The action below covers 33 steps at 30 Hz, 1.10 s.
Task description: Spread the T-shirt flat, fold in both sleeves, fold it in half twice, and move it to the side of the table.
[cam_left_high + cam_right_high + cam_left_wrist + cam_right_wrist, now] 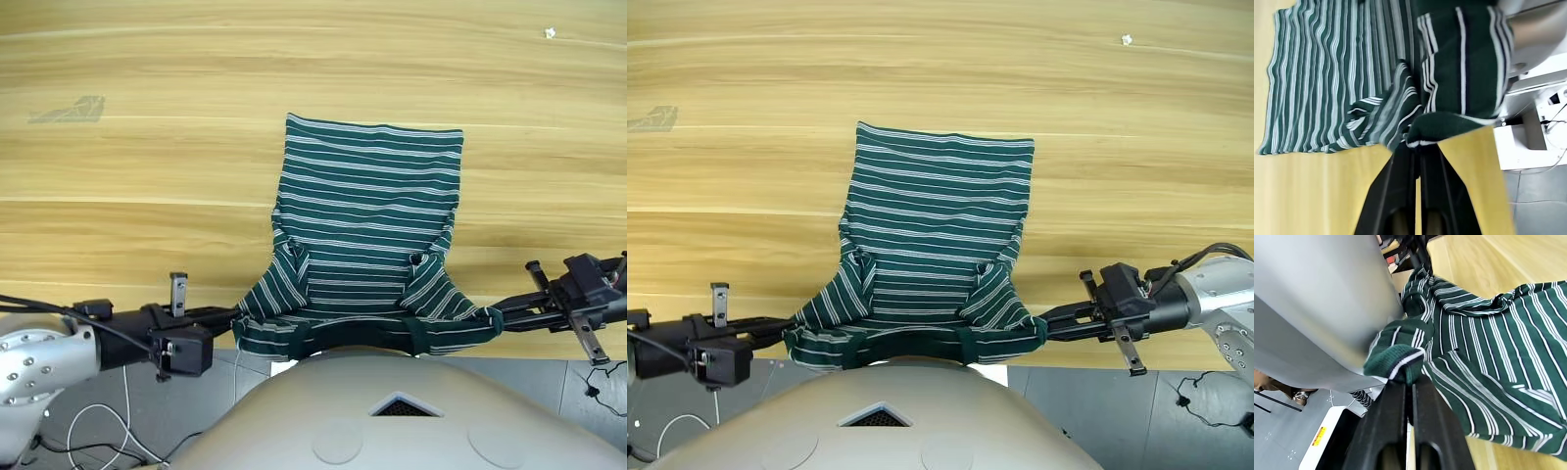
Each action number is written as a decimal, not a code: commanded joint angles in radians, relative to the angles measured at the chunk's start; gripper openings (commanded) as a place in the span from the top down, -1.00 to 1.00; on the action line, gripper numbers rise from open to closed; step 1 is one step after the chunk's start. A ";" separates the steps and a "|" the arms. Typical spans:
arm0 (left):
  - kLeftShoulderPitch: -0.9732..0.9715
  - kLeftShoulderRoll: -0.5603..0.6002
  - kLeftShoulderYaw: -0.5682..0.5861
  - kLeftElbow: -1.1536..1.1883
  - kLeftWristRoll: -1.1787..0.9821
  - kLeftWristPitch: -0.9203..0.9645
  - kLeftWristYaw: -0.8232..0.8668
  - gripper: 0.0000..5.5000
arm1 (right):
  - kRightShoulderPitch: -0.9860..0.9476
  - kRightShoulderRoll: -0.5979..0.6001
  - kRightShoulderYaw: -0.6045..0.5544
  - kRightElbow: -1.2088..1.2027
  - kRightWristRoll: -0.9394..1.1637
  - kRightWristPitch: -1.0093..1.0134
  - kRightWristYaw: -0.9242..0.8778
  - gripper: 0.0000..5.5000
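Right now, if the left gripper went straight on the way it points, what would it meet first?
The striped T-shirt itself: the left gripper is shut on its near corner. Beyond that bunched fabric, probably the right gripper, which faces it.

The T-shirt (pixel 367 211) was dark green with thin paired white stripes and plain dark green trim, the table (pixel 147 59) light yellowish wood-grain with a white speck (pixel 550 33) near its far right corner, left gripper (pixel 231 315) and right gripper (pixel 498 315) black.
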 commanded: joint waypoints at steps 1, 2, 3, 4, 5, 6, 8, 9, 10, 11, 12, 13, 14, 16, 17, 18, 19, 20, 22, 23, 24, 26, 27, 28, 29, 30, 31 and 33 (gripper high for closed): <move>-0.249 0.036 -0.148 0.092 0.024 0.040 -0.012 1.00 | -0.146 0.113 -0.001 0.092 -0.152 0.030 -0.016 0.99; -0.346 0.026 -0.207 0.130 0.044 0.049 -0.007 1.00 | -0.185 0.148 0.003 0.124 -0.189 0.032 -0.019 0.99; -0.452 0.003 -0.274 0.178 0.079 0.053 0.000 1.00 | -0.221 0.183 0.006 0.158 -0.224 0.031 -0.024 0.99; -0.560 -0.025 -0.342 0.232 0.118 0.053 0.001 1.00 | -0.267 0.222 0.009 0.202 -0.265 0.027 -0.033 0.99; -0.647 -0.051 -0.396 0.282 0.151 0.053 0.003 1.00 | -0.314 0.256 0.013 0.245 -0.301 0.023 -0.037 0.99; -0.736 -0.080 -0.442 0.334 0.172 0.055 0.001 1.00 | -0.372 0.292 0.016 0.300 -0.342 0.017 -0.048 0.99; -0.906 -0.153 -0.509 0.444 0.209 0.062 0.020 1.00 | -0.487 0.357 0.011 0.402 -0.403 0.014 -0.062 0.99; -0.980 -0.189 -0.534 0.496 0.226 0.062 0.034 1.00 | -0.538 0.383 0.006 0.447 -0.426 0.013 -0.067 0.99; -1.040 -0.220 -0.554 0.540 0.244 0.060 0.050 1.00 | -0.578 0.404 0.000 0.483 -0.445 0.011 -0.072 0.99; -1.093 -0.248 -0.571 0.585 0.260 0.055 0.065 1.00 | -0.619 0.422 -0.006 0.520 -0.465 0.009 -0.080 0.99; -1.131 -0.269 -0.582 0.627 0.277 0.045 0.083 1.00 | -0.658 0.441 -0.010 0.557 -0.489 0.001 -0.086 0.99; -1.167 -0.289 -0.592 0.670 0.294 0.037 0.104 1.00 | -0.690 0.457 -0.014 0.590 -0.507 -0.004 -0.090 0.99; -1.206 -0.313 -0.598 0.720 0.310 0.024 0.130 1.00 | -0.722 0.474 -0.018 0.625 -0.526 -0.012 -0.098 0.99; -1.287 -0.362 -0.618 0.848 0.373 -0.017 0.216 1.00 | -0.782 0.511 -0.016 0.709 -0.575 -0.039 -0.111 0.99; -1.326 -0.386 -0.635 0.921 0.414 -0.039 0.264 1.00 | -0.808 0.531 -0.012 0.756 -0.599 -0.049 -0.119 0.99; -1.356 -0.408 -0.655 0.992 0.448 -0.061 0.302 1.00 | -0.834 0.552 -0.002 0.811 -0.628 -0.063 -0.125 0.99; -1.377 -0.425 -0.672 1.048 0.469 -0.080 0.325 1.00 | -0.853 0.570 0.005 0.856 -0.652 -0.074 -0.127 0.99; -1.390 -0.442 -0.686 1.093 0.482 -0.095 0.340 1.00 | -0.868 0.588 0.012 0.901 -0.677 -0.093 -0.130 0.99; -1.400 -0.465 -0.712 1.154 0.501 -0.127 0.357 1.00 | -0.890 0.622 0.015 0.968 -0.714 -0.125 -0.138 0.99; -1.400 -0.473 -0.724 1.174 0.509 -0.140 0.361 1.00 | -0.900 0.639 0.013 0.994 -0.727 -0.139 -0.143 0.99; -1.398 -0.480 -0.733 1.188 0.515 -0.153 0.365 1.00 | -0.907 0.654 0.011 1.015 -0.739 -0.152 -0.146 0.99; -1.395 -0.491 -0.740 1.211 0.519 -0.165 0.374 1.00 | -0.929 0.686 0.011 1.070 -0.770 -0.182 -0.160 0.99; -1.400 -0.497 -0.743 1.226 0.525 -0.169 0.386 1.00 | -0.941 0.699 0.009 1.097 -0.780 -0.191 -0.166 0.99; -1.411 -0.508 -0.741 1.247 0.527 -0.169 0.403 1.00 | -0.952 0.709 0.007 1.121 -0.791 -0.198 -0.169 0.99; -1.430 -0.525 -0.737 1.274 0.532 -0.169 0.433 0.89 | -0.958 0.715 -0.001 1.142 -0.796 -0.205 -0.174 1.00; -1.447 -0.540 -0.732 1.296 0.532 -0.169 0.459 0.82 | -0.964 0.719 -0.008 1.160 -0.799 -0.211 -0.180 1.00; -1.464 -0.553 -0.726 1.318 0.536 -0.167 0.492 0.79 | -0.971 0.723 -0.015 1.176 -0.804 -0.219 -0.188 1.00; -1.498 -0.576 -0.706 1.371 0.543 -0.163 0.578 0.63 | -0.992 0.736 -0.037 1.217 -0.809 -0.237 -0.224 1.00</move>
